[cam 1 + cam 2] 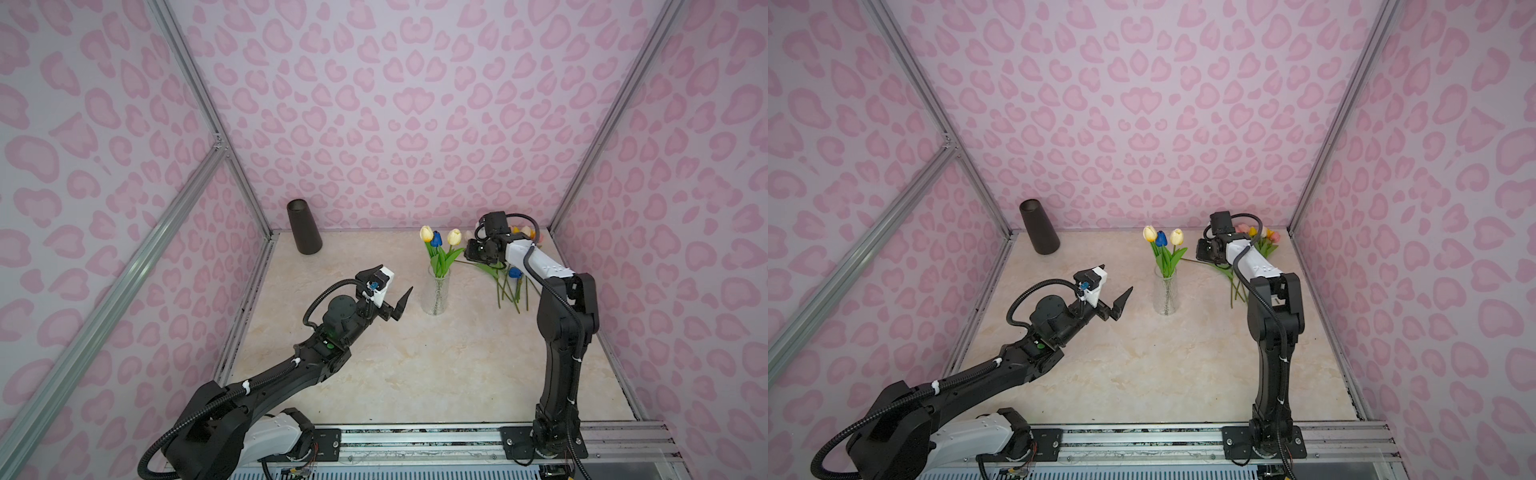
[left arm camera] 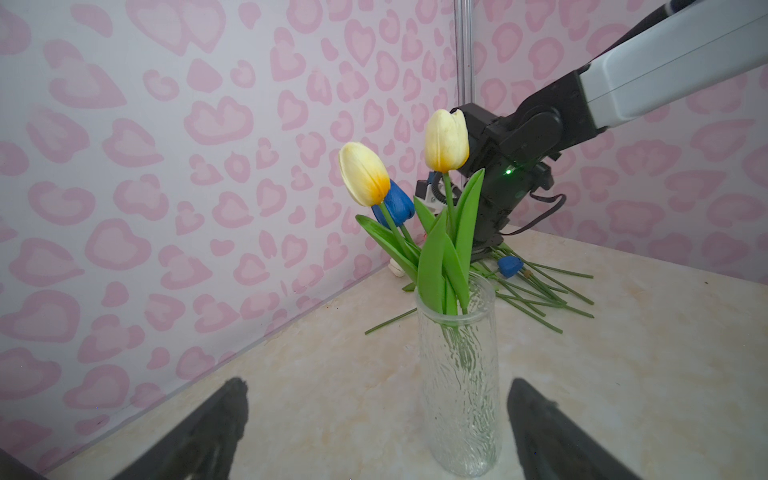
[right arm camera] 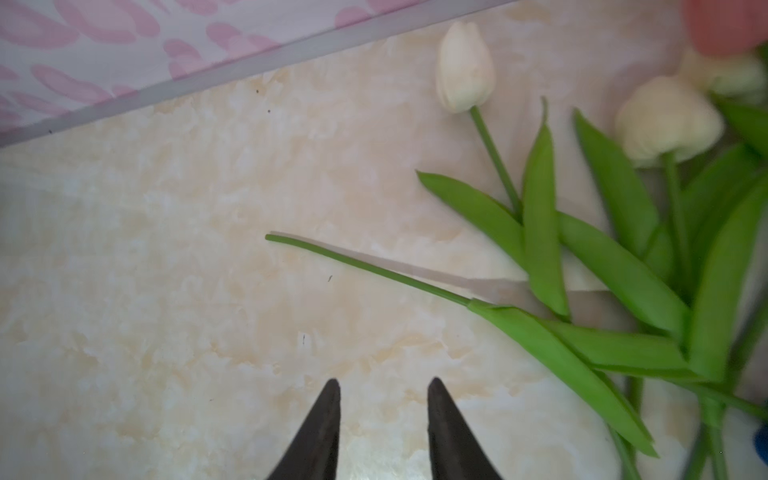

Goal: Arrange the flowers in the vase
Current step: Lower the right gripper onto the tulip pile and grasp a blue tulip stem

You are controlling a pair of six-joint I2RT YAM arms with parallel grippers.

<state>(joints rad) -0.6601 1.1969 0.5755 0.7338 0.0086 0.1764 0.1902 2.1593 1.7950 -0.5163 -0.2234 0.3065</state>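
Presently, the clear glass vase (image 1: 435, 296) is seen upright on the marbled surface (image 1: 415, 374), about midway between the left and right edges and nearer the far edge. Three of the flowers (image 1: 441, 259) are held in it by their stems: two cream-yellow tulips (image 2: 363, 174) and one blue tulip (image 2: 397, 203), their heads raised above the rim in both top views.

The other tulips are seen lying in a loose heap (image 1: 1260, 245) toward the far right corner of the surface, stems fanned toward the near edge. A blue head (image 2: 510, 266) is seen among the stems, and pink, orange and pale heads are partly hidden behind the right arm (image 1: 540, 266).

The right jaws are lowered over this heap. In the right wrist view they are shown parted by a narrow gap, with nothing gripped between them and bare surface under the tips. A thin green stem (image 3: 365, 268) is seen just beyond them, and a white tulip head (image 3: 464, 68) is laid further off, near the far edge.

The left arm (image 1: 328, 328) is held above the surface on the left-edge side of the vase, near it but not touching. The left jaws are spread wide and empty, pointed toward the vase. A dark tapered container (image 1: 304, 227) is stood upright at the far left corner.
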